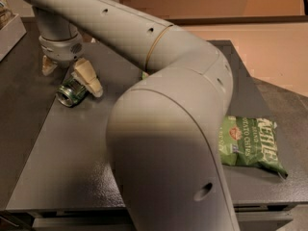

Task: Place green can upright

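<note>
The green can (70, 93) lies on its side on the dark grey table (62, 167), at the far left, with its silver end facing the front left. My gripper (68, 73) hangs just above and behind it, pointing down. Its two cream fingertips (88, 79) are spread apart, one at each side of the can's rear part. The right fingertip is right against the can's side. The gripper is open and holds nothing. My grey arm runs from the gripper across the middle of the view and hides much of the table.
A green Kettle chips bag (250, 146) lies flat at the right, partly behind my arm. A light box edge (10, 30) stands at the far left corner. A small green scrap (144, 74) shows behind the arm. The table's front edge runs along the bottom.
</note>
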You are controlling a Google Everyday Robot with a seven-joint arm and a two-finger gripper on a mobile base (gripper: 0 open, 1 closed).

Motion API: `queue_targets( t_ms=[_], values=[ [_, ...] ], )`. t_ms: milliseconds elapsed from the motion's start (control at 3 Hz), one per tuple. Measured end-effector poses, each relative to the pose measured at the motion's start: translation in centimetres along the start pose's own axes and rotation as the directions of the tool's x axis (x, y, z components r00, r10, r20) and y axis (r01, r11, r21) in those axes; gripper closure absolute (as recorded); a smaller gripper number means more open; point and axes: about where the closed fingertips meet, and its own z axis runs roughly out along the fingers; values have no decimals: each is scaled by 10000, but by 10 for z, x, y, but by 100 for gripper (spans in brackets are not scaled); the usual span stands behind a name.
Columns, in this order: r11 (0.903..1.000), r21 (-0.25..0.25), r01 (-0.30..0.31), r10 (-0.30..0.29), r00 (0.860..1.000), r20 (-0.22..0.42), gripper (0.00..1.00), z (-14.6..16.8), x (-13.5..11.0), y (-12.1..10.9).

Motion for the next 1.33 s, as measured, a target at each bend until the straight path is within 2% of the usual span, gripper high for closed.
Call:
queue_targets(
  t_ms=[333, 667, 1333],
  values=[
    [9999, -123, -18, 18, 10000, 75, 0, 4, -2, 2],
    [9997, -244, -75, 77, 9999, 80, 18, 8, -2, 6],
    [9995, -298, -91, 93, 9999, 56, 65, 6, -1, 10]
  ],
)
